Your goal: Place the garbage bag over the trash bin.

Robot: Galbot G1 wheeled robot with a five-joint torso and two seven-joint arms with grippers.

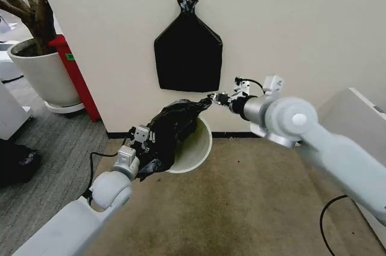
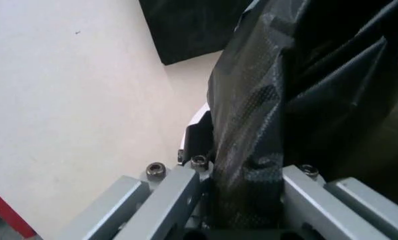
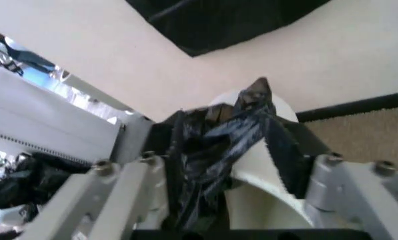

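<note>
The left arm reaches forward and up from the lower left of the head view, its left gripper [image 1: 143, 137] clamped on the near lower part of the garbage bag [image 1: 170, 128]; in the left wrist view the black film [image 2: 279, 125] runs down between the metal fingers [image 2: 169, 197] and is pinched there. The right arm comes in from the right, forearm roughly level, and the right gripper [image 1: 216, 99] is opening, letting go of the bag's upper far corner close to the wall [image 1: 301, 38]; the right wrist view shows a twisted strand of bag [image 3: 216, 150] loose between its parted fingers [image 3: 289, 155].

The bag is glossy, crinkled black plastic, lying at a slant between the two grippers and hanging over the left part of the trash bin [image 1: 199, 147]. The bin is a cream-white round bucket standing on the carpet [image 1: 253, 208] against the wall, its rim and inside showing to the right of the bag.

The bin's left side is hidden behind the bag, and whether the bag's mouth is open cannot be made out. A flat black knotted bundle [image 1: 187, 51] hangs on the wall above.
</note>
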